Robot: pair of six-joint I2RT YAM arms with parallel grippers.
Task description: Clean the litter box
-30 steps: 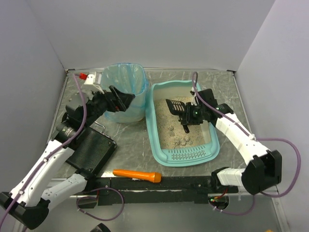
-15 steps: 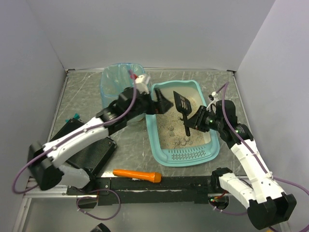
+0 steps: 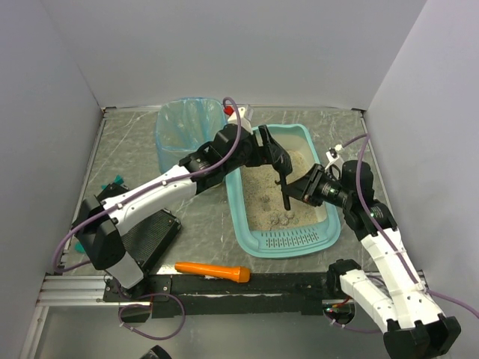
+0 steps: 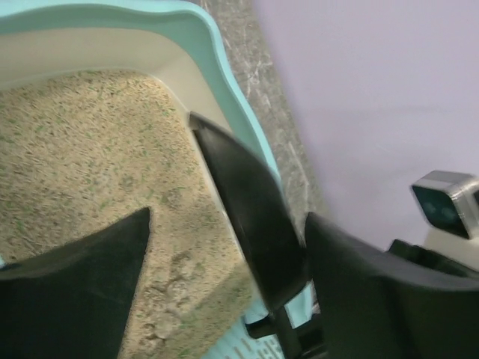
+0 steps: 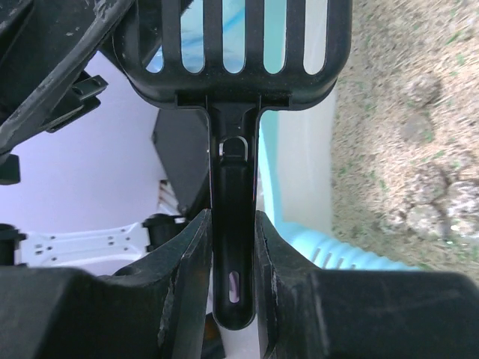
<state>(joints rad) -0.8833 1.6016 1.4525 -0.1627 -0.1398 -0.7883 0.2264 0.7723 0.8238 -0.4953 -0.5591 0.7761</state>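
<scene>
One scoop, two grippers: my right gripper clamps its handle, my left gripper gapes around the blade. I'd close squarely.

The right gripper has its two fingers pressed against either side of the handle of a black litter scoop. The slotted head stands at the top, with pale blue showing through the slots. A hanging hole sits low in the handle. To the right lies the litter box, its beige litter holding a few clumps and its slotted lip at lower right. Blurred black parts at upper left are probably the other arm.
</scene>
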